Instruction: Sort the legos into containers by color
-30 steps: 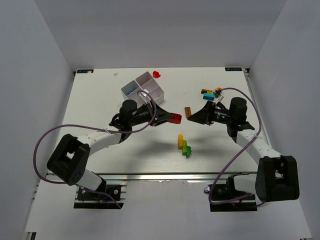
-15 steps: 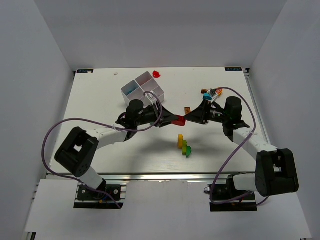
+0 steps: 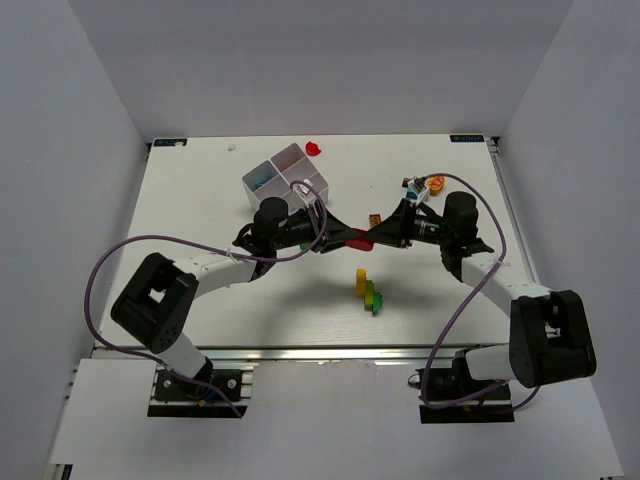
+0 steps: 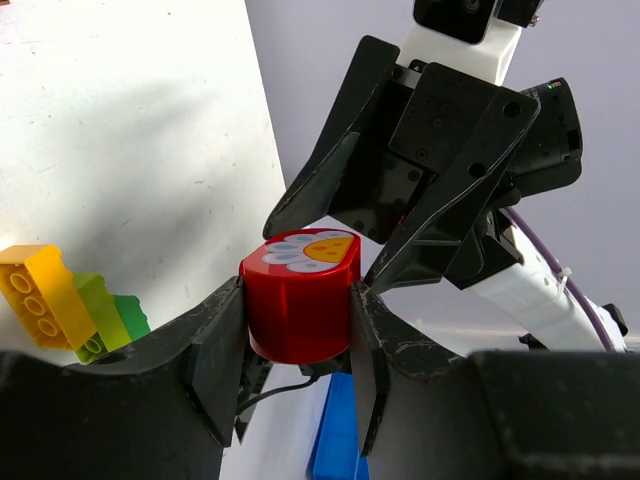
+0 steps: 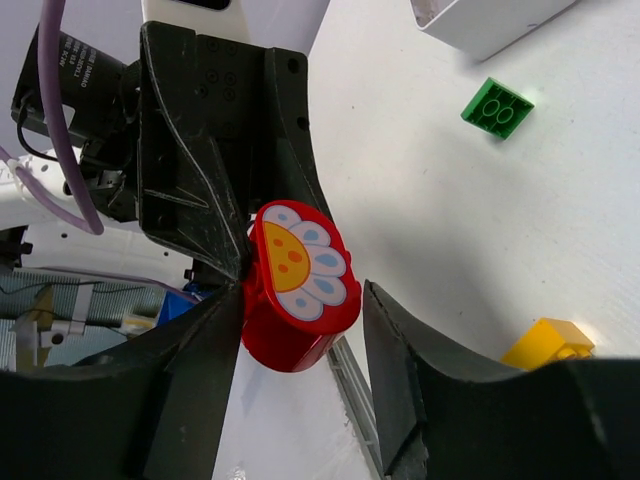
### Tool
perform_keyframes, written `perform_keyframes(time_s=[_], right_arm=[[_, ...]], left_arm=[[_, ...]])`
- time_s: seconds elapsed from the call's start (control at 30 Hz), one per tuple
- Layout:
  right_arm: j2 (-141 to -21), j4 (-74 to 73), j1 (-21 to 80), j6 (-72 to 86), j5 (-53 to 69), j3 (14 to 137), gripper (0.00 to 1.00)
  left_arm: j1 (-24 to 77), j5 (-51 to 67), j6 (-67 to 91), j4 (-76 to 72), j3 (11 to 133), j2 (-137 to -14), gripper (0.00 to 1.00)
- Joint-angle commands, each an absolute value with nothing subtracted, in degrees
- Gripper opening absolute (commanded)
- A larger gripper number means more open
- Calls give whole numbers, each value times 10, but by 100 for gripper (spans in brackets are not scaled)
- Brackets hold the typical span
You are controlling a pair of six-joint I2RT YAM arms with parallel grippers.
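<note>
The left gripper [image 4: 297,335] is clamped on a round red piece [image 4: 300,295] that has a daisy sticker on one flat face, with a finger [image 4: 215,350] pressed against each side of it. The right gripper [image 5: 300,310] faces it head on with its jaws apart. They straddle the same red piece [image 5: 297,285]: one finger [image 5: 195,380] lies close against its side, and a thin gap shows before the other. Seen from above, the two grippers meet tip to tip over the middle of the table [image 3: 200,200], the left gripper [image 3: 345,236] reaching in from the left and the right gripper [image 3: 375,237] from the right. The red piece [image 3: 358,238] sits between them. Toward the near side of that spot, well apart from both grippers, a yellow brick stuck to green ones [image 3: 368,290] lies on the table. Its yellow end also shows at the edge of the right wrist view [image 5: 548,343] and in the left wrist view [image 4: 40,295]. A small orange brick [image 3: 374,218] lies just to the far side of the meeting point. The white four-compartment tray [image 3: 285,177] stands to the far left, close to the left arm's wrist, and something blue [image 3: 262,183] lies in its left compartment. A loose green brick [image 5: 497,107] rests on the table just beside the tray's corner [image 5: 490,20]. Beyond the tray, by the far edge, lies another small red piece [image 3: 314,148]. A cluster of mixed-colour bricks [image 3: 425,185] sits on the far right, just beyond the right arm's wrist.
</note>
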State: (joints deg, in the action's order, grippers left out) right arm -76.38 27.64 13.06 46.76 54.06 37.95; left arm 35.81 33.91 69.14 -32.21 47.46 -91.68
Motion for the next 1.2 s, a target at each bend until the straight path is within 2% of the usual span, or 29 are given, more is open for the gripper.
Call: perform_keyframes(time_s=[0.0, 0.1, 0.2, 0.23, 0.37, 0.5, 0.6, 0.73, 0.87, 0.97, 1.17], right_arm=[[-765, 310, 133, 474, 541, 403, 56], [-765, 309, 133, 471, 541, 404, 60], [-762, 285, 134, 440, 546, 421, 77], [-760, 267, 133, 420, 545, 428, 89], [-738, 179, 130, 321, 513, 460, 89], [-724, 115, 127, 241, 462, 473, 89], [-723, 91, 127, 207, 450, 480, 89], [-722, 91, 127, 198, 448, 482, 90], [-722, 92, 127, 190, 451, 483, 89], [-718, 93, 126, 190, 452, 483, 89], [-716, 100, 126, 188, 451, 475, 89]], left_arm=[[361, 348, 693, -341, 490, -916, 0], [361, 341, 687, -338, 490, -908, 0], [354, 321, 646, -285, 521, -898, 0], [349, 309, 596, -205, 539, -895, 0], [297, 227, 498, -8, 643, -889, 0], [233, 110, 439, 168, 805, -918, 0], [209, 51, 418, 292, 911, -987, 0], [200, -68, 420, 472, 1159, -1118, 0], [195, -88, 438, 540, 1324, -1246, 0], [194, -102, 453, 549, 1364, -1270, 0], [190, -124, 458, 524, 1321, -1265, 0]])
